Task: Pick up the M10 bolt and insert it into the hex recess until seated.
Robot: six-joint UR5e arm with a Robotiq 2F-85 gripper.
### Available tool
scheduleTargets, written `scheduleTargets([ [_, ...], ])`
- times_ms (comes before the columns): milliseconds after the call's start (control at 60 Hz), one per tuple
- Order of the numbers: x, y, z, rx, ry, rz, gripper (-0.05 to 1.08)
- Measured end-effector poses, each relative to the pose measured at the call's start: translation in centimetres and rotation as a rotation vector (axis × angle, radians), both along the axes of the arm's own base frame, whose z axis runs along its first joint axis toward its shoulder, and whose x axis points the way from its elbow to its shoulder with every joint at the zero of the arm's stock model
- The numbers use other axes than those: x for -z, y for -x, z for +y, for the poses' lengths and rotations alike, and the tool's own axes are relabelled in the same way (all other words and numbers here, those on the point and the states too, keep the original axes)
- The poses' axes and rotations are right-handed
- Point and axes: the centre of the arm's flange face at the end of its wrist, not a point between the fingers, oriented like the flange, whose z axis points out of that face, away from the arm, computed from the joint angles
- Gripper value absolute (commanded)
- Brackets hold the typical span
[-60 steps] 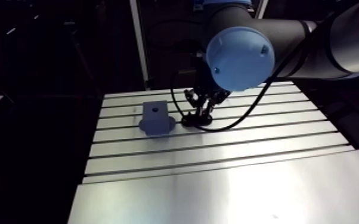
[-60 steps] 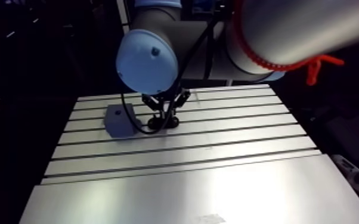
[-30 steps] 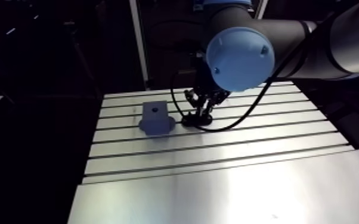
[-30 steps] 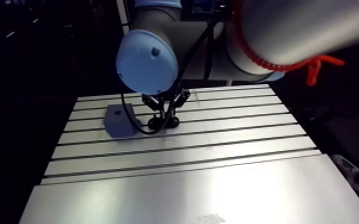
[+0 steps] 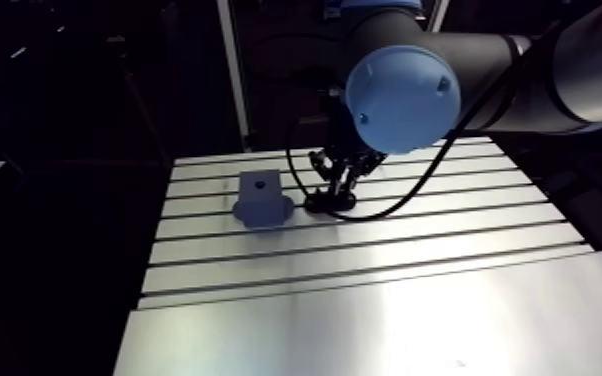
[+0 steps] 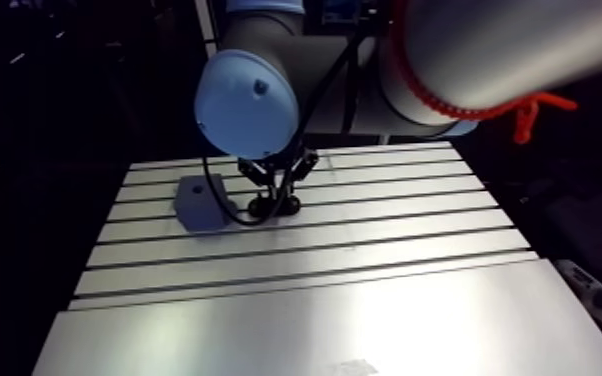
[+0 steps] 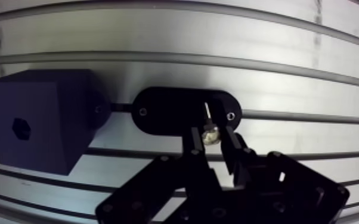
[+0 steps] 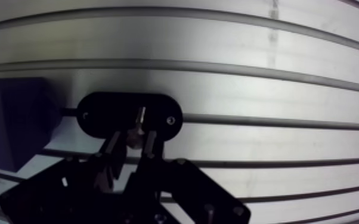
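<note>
The bolt (image 7: 210, 136) is clamped by the gripper's (image 7: 212, 132) narrowed fingers at the black holder (image 7: 164, 110); pickup is in hand; a straight lift is needed next.

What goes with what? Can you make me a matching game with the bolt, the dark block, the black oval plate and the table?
Things:
1. M10 bolt
2. dark block
3. black oval plate
4. table

Descriptions:
A. silver, with long slots
B. has a six-sided hole in one face
C. squeezed between the fingers of the gripper
D. lies flat beside the block, under the bolt

Pairs: 1-C, 2-B, 3-D, 4-A
</note>
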Motion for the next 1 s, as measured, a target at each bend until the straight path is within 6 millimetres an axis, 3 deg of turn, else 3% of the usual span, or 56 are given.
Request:
scheduleTargets([
  [1000, -0.54, 0.06, -0.03, 0.0, 0.003, 0.01, 0.75],
])
